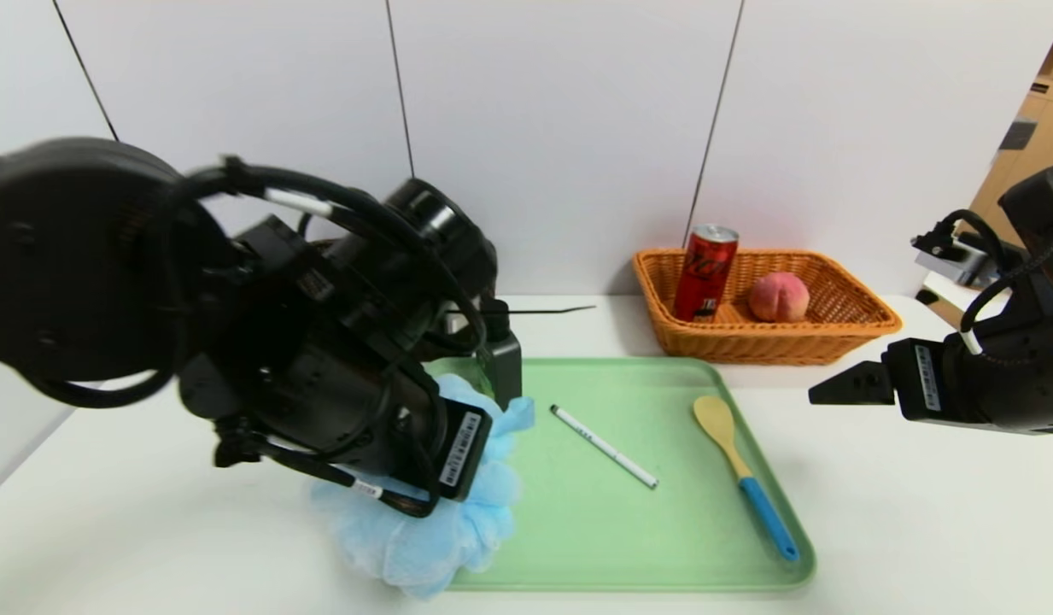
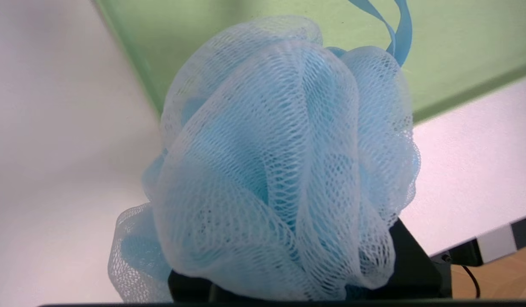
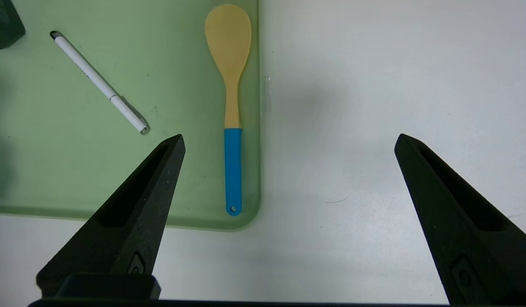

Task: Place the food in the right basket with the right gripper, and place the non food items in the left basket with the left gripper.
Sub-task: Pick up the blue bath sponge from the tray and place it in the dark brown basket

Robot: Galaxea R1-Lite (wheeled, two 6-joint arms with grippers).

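My left gripper [image 1: 458, 491] is shut on the light blue mesh pouf [image 1: 424, 538] at the green tray's front left corner. The pouf fills the left wrist view [image 2: 280, 162] and hides most of the fingers. The small dark bottle [image 1: 502, 359] stands just behind it on the tray. The white pen [image 1: 603, 446] and the yellow spoon with a blue handle [image 1: 742, 470] lie on the tray. The red can [image 1: 705, 272] and the peach [image 1: 779, 296] are in the orange-tan basket [image 1: 842, 329]. My right gripper [image 1: 838, 389] hangs open and empty beside the tray's right edge. The dark brown basket is hidden behind my left arm.
The green tray [image 1: 663, 384] lies in the middle of the white table; its front right corner shows in the right wrist view [image 3: 32, 170] with the pen [image 3: 98, 82] and spoon [image 3: 231, 106]. A white wall stands close behind the baskets.
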